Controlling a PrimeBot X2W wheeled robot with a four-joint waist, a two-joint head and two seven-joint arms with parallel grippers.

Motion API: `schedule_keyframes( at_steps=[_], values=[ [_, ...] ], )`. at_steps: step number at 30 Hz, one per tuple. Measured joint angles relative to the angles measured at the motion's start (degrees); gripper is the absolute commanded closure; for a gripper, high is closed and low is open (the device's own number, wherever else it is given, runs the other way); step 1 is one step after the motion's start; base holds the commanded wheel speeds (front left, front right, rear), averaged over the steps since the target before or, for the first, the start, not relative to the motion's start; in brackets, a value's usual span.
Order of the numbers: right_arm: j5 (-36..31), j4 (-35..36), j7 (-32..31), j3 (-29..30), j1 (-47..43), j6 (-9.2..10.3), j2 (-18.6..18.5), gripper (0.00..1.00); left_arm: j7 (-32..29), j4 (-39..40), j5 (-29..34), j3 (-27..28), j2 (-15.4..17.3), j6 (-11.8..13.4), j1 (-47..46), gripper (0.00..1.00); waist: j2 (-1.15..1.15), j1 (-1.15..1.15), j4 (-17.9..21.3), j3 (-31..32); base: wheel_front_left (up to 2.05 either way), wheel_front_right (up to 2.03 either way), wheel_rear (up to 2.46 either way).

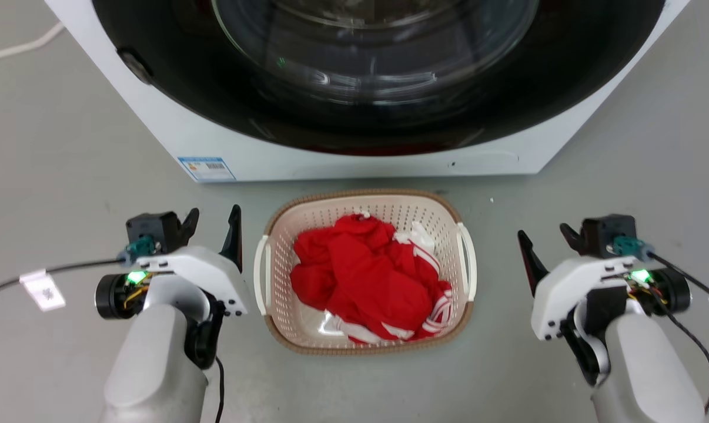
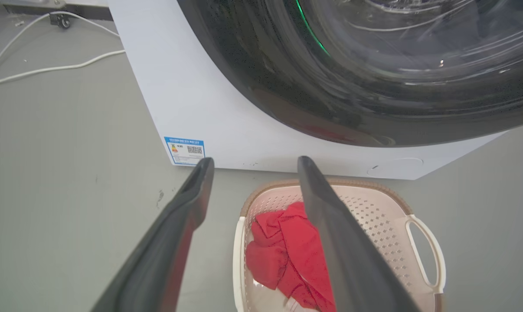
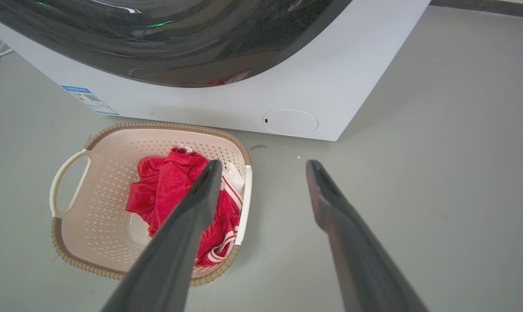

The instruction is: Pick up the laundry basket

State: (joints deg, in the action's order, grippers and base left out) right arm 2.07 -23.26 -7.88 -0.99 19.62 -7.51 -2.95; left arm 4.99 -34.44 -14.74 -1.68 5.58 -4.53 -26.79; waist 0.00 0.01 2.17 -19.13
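Observation:
The laundry basket (image 1: 307, 238) (image 2: 374, 208) (image 3: 101, 190) sits on the grey floor just in front of the washer. It is cream with perforated walls, a brown woven-look rim and a white handle on each side. Red clothing with white stripes (image 1: 360, 276) fills it. My left gripper (image 1: 213, 226) (image 2: 253, 167) hovers open beside the basket's left handle (image 1: 261, 273), touching nothing. On the other side, my right gripper (image 1: 545, 241) (image 3: 263, 169) is open too, a short way off the right handle (image 1: 471, 258).
The white washer (image 1: 354, 158) with its large dark round door stands directly behind the basket. White cables (image 2: 49, 69) lie on the floor at the far left. A black cable with a white tag (image 1: 43, 291) trails from my left wrist. Bare floor lies either side of the basket.

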Motion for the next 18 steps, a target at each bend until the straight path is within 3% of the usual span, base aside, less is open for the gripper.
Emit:
schedule_keyframes(
  at_steps=[7,18],
  values=[
    [2.20,-10.37,-3.13,-3.58,8.15,0.00,0.01,0.00,-6.27,-10.78,-2.25,-1.19,2.22,-1.89,-7.55,0.00,0.00,0.00,0.86,-6.35,0.00,0.00,0.00],
    [6.43,-27.33,-4.70,-9.91,21.58,0.00,-0.01,0.00,-13.17,-24.01,-5.25,-4.02,4.36,-2.80,-17.10,0.00,0.00,0.00,2.46,-15.38,0.00,0.00,0.00]
  ],
)
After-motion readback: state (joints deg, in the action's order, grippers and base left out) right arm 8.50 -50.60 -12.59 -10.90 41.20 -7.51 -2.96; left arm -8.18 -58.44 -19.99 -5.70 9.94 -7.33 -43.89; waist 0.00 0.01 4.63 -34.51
